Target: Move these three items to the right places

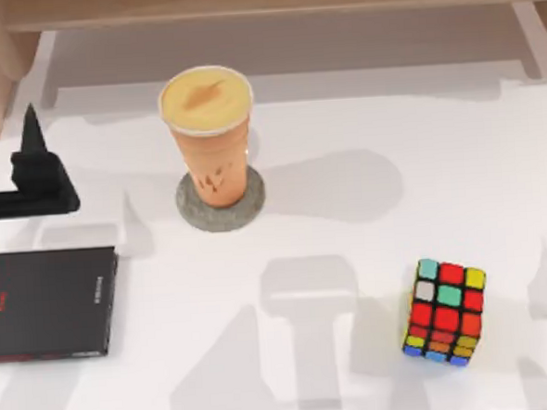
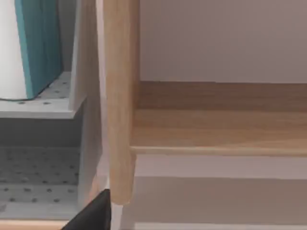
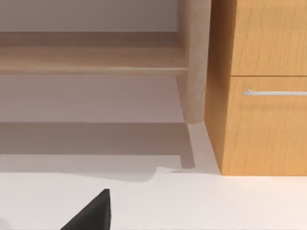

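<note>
**One item placed, two to go**

One of the three items looks settled: the orange drink cup (image 1: 209, 139) stands upright on the round grey coaster (image 1: 222, 208), whose rim shows all round its base, near the middle of the white surface (image 1: 369, 255) towards the back. That pairing makes sense, since the coaster is only slightly wider than the cup.

Well apart from it, at the front right, the Rubik's cube (image 1: 445, 311) sits on the bare surface. The flat black book (image 1: 47, 303), with small red marks, lies at the left edge with nothing on it; I judge it to be likely another of the items to be moved.

The left gripper (image 1: 37, 173) hovers at the left side, just behind the black book and clear of everything; whether its fingers are together or apart I cannot tell. From the left wrist view, the light-blue book (image 2: 41, 45) stands upright on a perforated grey shelf (image 2: 38, 108) beside a wooden post (image 2: 120, 96), so it may already be where it belongs.

A dark finger tip (image 3: 91, 213) of the right arm shows in the right wrist view, before a wooden cabinet (image 3: 261, 86); its state is unclear.
</note>
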### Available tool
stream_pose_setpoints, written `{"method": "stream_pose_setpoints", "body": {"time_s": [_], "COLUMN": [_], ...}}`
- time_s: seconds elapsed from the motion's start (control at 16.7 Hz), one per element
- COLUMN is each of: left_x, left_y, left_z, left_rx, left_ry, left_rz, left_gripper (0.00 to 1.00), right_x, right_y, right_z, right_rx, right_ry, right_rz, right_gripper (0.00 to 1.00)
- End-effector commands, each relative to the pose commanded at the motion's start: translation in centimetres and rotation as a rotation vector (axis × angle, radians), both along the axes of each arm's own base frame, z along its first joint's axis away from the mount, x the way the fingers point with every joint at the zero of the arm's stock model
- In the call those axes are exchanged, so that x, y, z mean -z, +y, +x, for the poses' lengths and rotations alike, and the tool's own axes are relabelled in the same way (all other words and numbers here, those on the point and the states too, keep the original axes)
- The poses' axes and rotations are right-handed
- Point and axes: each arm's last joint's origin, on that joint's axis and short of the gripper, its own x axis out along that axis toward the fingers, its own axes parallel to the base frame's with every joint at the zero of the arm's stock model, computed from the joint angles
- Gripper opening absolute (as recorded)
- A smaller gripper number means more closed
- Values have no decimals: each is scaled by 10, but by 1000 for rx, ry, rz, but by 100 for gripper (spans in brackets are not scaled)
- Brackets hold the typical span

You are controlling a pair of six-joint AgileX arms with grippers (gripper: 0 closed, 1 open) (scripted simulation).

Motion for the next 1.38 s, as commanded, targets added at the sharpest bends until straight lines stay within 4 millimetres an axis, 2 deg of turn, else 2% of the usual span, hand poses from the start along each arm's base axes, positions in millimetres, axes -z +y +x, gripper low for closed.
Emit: {"method": "stream_pose_setpoints", "body": {"time_s": [0.24,0.48,0.72,1.14,1.38], "left_x": [14,43,58,58,58], "left_y": [31,44,49,49,49], "left_z": [-44,-64,-68,-68,-68], "left_rx": [-2,-5,-6,-6,-6], "left_ry": [-37,-11,17,17,17], "left_rz": [0,11,14,14,14], "left_gripper": [100,100,100,100,100], "right_x": [0,0,0,-2,-27], "right_y": [0,0,0,1,8], "right_z": [0,0,0,0,3], "right_rx": [0,0,0,-5,-59], "right_ry": [0,0,0,10,138], "right_rz": [0,0,0,8,98], "right_gripper": [100,100,100,100,100]}}
